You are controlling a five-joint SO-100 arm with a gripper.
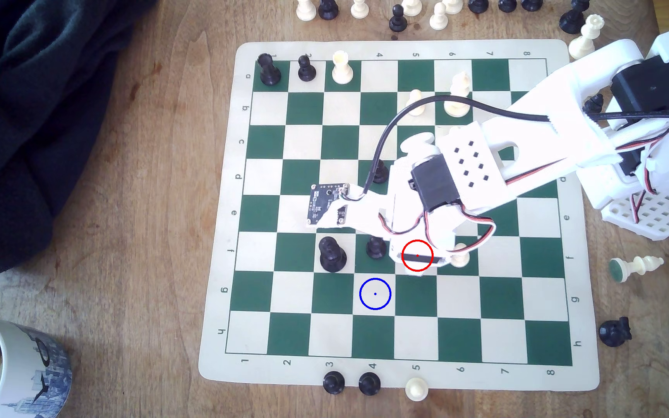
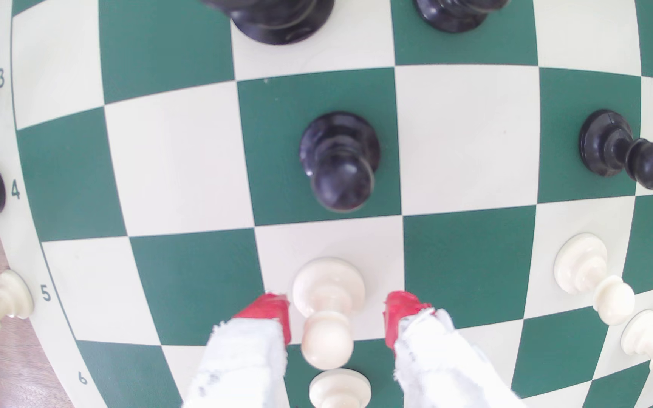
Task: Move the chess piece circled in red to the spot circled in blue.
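Observation:
In the wrist view the cream-white pawn (image 2: 327,310) stands upright on a cream square between my two red-tipped fingers (image 2: 274,310). My gripper (image 2: 336,308) is open, with a gap on each side of the pawn. In the exterior view my gripper (image 1: 417,261) sits over the red ring and hides the pawn. The blue-ringed spot (image 1: 375,294) is a bare cream square one row nearer the board's front edge and one column toward the exterior view's left.
A black pawn (image 1: 375,247) and a larger black piece (image 1: 331,253) stand just left of the gripper in the exterior view. Another white pawn (image 1: 460,257) is close on its right. Loose pieces ring the board (image 1: 220,225); a mug (image 1: 11,369) sits at lower left.

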